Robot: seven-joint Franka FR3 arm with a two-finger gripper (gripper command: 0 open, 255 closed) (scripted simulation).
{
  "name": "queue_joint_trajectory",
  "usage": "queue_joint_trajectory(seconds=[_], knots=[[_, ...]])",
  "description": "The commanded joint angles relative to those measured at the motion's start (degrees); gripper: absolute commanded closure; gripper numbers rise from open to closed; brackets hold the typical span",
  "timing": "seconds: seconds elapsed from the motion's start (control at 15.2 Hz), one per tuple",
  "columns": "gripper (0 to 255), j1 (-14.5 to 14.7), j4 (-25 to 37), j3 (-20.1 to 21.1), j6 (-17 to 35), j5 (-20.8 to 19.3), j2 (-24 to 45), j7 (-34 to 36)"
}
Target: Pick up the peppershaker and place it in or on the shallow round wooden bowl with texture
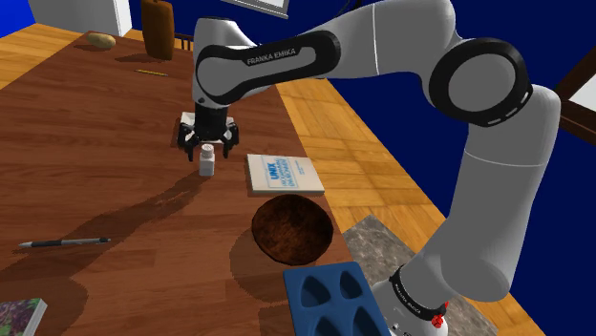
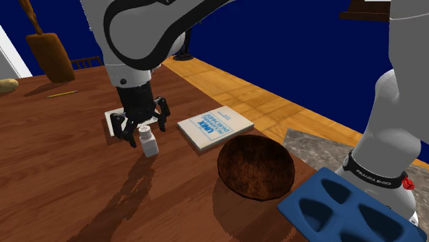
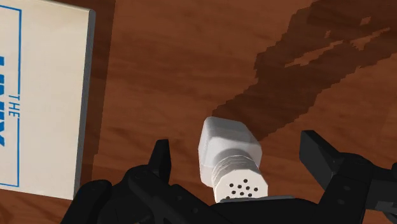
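While the gripper (image 1: 207,147) hangs open astride the upright white peppershaker (image 1: 206,162), beside the book (image 1: 285,175) on the shoulder view's left, seemingly not touching, closing comes next, then carrying to the near bowl (image 1: 292,230).

A white book with blue lettering (image 1: 285,175) lies flat on the brown wooden bench (image 1: 95,143), close to the bench's edge on the shoulder view's right. Nearer the camera, a blue tray with moulded hollows (image 1: 334,301) sits at the near right. A pen (image 1: 63,242) lies well apart at the shoulder view's left, and the corner of a colourful book (image 1: 19,317) shows at the near left. At the far end are a potato-like lump (image 1: 100,40), a brown board (image 1: 158,27) and a thin yellow stick (image 1: 150,71). Beyond the bench's edge lie a plank floor (image 1: 363,143) and a grey speckled slab (image 1: 382,243).
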Motion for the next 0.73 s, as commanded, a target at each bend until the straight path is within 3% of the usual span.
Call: queue_joint_trajectory(seconds=[0.0,0.53,0.59,0.66], knots=[[0,0.1,-0.6,0.0,1.1,-0.2,0.5,0.1],[0,0.1,-0.6,-0.1,1.1,-0.2,0.5,0.1],[255,0.1,-0.6,-0.1,1.1,-0.2,0.5,0.1],[255,0.1,-0.6,-0.1,1.1,-0.2,0.5,0.1]])
